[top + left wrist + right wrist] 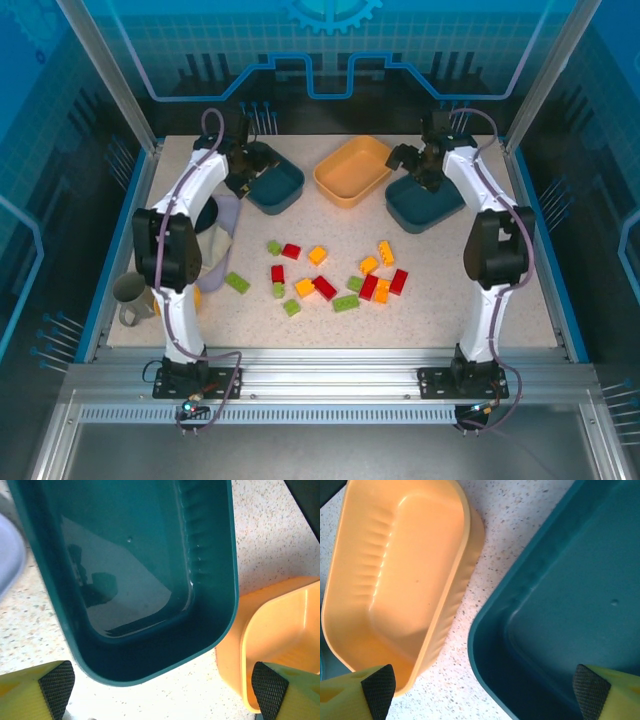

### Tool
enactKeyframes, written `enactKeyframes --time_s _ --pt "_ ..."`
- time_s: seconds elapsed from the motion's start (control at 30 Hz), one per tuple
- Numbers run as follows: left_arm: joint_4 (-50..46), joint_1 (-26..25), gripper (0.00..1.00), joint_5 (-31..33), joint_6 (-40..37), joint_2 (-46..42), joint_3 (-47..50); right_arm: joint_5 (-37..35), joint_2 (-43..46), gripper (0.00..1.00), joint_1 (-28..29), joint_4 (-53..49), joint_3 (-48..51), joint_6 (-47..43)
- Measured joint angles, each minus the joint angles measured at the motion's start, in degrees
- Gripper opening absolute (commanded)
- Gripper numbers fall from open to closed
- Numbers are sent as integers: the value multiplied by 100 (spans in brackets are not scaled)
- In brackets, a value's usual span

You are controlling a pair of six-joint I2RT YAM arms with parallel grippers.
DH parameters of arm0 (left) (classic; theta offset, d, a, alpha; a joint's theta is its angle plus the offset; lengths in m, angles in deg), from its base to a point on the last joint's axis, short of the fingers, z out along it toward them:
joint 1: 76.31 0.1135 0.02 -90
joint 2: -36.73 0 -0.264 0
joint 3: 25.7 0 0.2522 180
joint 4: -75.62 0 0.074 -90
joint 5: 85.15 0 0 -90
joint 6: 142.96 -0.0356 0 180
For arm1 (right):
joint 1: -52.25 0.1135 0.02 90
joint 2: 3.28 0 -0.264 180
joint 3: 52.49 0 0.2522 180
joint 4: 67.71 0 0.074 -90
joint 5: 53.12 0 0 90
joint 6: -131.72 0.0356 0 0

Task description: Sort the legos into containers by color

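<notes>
Top view: three containers sit in a row across the upper middle of the desk (440,305): left teal tray (280,190), orange tray (352,172), right teal tray (428,205). The orange tray lies diagonally, just beside each teal one; I can't tell if they touch.

The legos (330,277) lie loose at frame centre, below the trays and between the two arms. A bare strip of desk separates them from the trays, and there is more open room at lower right. Rough count: 6 lime green, 5 red, 5 orange-yellow. Several touch in the right-hand clump, so the count is shaky. One green lego sits off to the left near the left arm.

The left end effector (245,165) is over the left teal tray's upper-left rim. In its wrist view the fingers are spread wide with nothing between them, pads (57,682) in the bottom corners, and the orange tray is cut off at the right.

The right end effector (408,160) is over the right teal tray's upper-left corner, fingers also wide apart and holding nothing. In that wrist view the teal tray is cropped at the right.

A grey mug (128,298) stands at lower left. A lilac item (228,222) and a yellow thing (190,298) are partly hidden behind the left arm and hard to make out.
</notes>
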Motion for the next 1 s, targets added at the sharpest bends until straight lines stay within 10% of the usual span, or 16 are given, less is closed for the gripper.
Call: enactKeyframes --time_s 0.37,1.0 --pt "-205 0 89 -308 -9 1239 -1545 153 -1681 79 46 -835 -1738 284" --pt "-319 0 76 -380 -354 2990 -3558 -376 -2328 20 452 -1580 -2734 -446"
